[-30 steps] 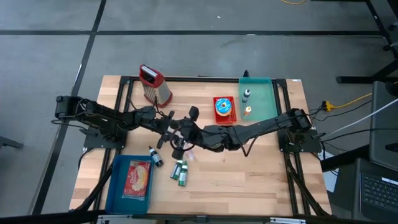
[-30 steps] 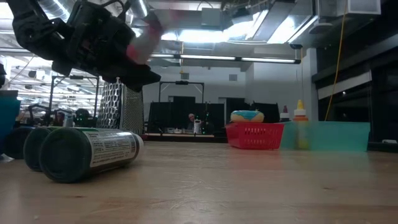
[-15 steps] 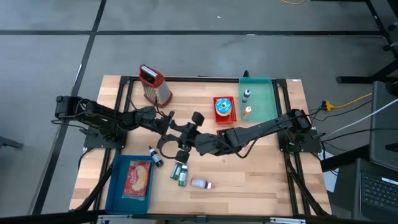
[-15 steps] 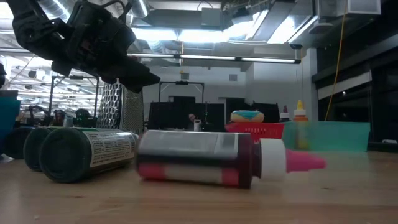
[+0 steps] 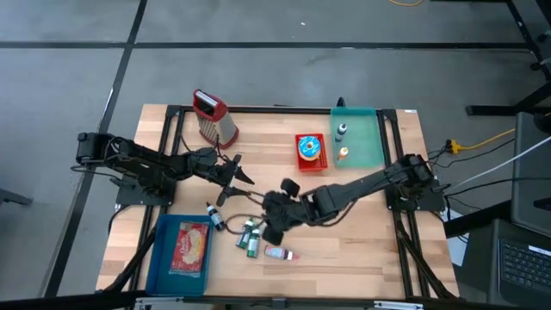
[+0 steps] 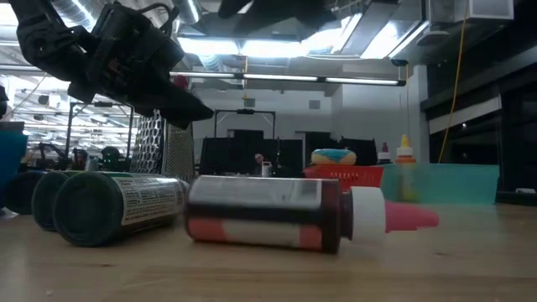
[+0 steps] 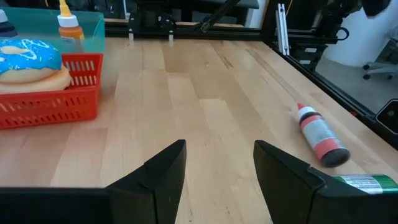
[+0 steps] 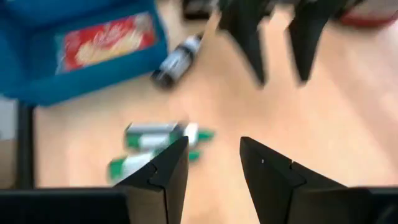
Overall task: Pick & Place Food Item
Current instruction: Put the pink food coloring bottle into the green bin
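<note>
Two arms: both hang above the middle of the wooden table, neither carrying anything
Change since a second ago: the red tube that was up between the grippers then now lies on its side on the bare wood, pink cap pointing toward the table's right side
Change in the right arm: right gripper has pulled back and dropped toward the table's near edge, away from the left gripper
Left gripper: about where it was, fingers parted with clear wood showing between them
Right gripper state: fingers apart, a gap between them, nothing gripped
Tube and right gripper: the tube lies just on the near-edge side of the gripper, close but not touching
Tube and left gripper: well apart, the tube nearer the front edge
Neighbours: two green tubes lie just left of the red one, a dark bottle beyond them
Elsewhere: blue bin with a snack packet at front left, red basket with a frosted doughnut beside the teal tray
</note>
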You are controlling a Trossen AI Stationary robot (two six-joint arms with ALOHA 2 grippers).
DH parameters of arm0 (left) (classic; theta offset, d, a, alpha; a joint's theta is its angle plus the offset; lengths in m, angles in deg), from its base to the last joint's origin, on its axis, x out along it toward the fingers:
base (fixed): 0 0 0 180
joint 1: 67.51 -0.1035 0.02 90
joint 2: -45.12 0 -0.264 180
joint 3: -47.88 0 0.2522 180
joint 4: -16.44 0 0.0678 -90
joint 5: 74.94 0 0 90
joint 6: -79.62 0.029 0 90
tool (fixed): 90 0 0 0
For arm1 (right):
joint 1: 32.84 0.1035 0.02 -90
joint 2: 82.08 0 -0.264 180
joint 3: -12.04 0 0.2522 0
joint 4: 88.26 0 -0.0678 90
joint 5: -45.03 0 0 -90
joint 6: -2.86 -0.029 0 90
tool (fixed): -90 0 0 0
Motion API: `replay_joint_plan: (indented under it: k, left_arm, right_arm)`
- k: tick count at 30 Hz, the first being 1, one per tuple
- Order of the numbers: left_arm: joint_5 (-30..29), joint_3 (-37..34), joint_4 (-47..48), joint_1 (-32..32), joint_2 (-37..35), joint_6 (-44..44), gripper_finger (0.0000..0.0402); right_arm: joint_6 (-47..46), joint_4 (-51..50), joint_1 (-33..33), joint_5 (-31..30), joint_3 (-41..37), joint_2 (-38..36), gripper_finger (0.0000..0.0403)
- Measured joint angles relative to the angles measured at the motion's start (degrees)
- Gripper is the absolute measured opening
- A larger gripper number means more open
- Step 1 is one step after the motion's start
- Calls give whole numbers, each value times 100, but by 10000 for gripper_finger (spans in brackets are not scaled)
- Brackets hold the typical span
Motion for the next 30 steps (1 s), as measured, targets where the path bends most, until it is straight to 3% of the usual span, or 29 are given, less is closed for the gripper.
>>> replay_joint_plan:
  k: [8, 13, 18, 23, 30]
  left_arm:
    - [-5, 0, 92, 183, 0, -181, 184]
    - [-54, 2, 91, 508, 0, -356, 184]
    - [-497, 2, 3, 912, 0, -402, 184]
    - [-694, 2, -270, 1225, 0, -540, 184]
    - [-880, 68, -362, 1462, 0, -663, 184]
  right_arm:
    - [-1437, -411, 708, 157, -187, 0, 148]
    - [-2317, -464, 1137, -127, -531, 4, 148]
    - [-3086, -244, 1453, -165, -954, 4, 148]
    - [-3645, -80, 1684, -201, -1151, 4, 150]
    - [-3674, 356, 1888, -374, -1379, 4, 184]
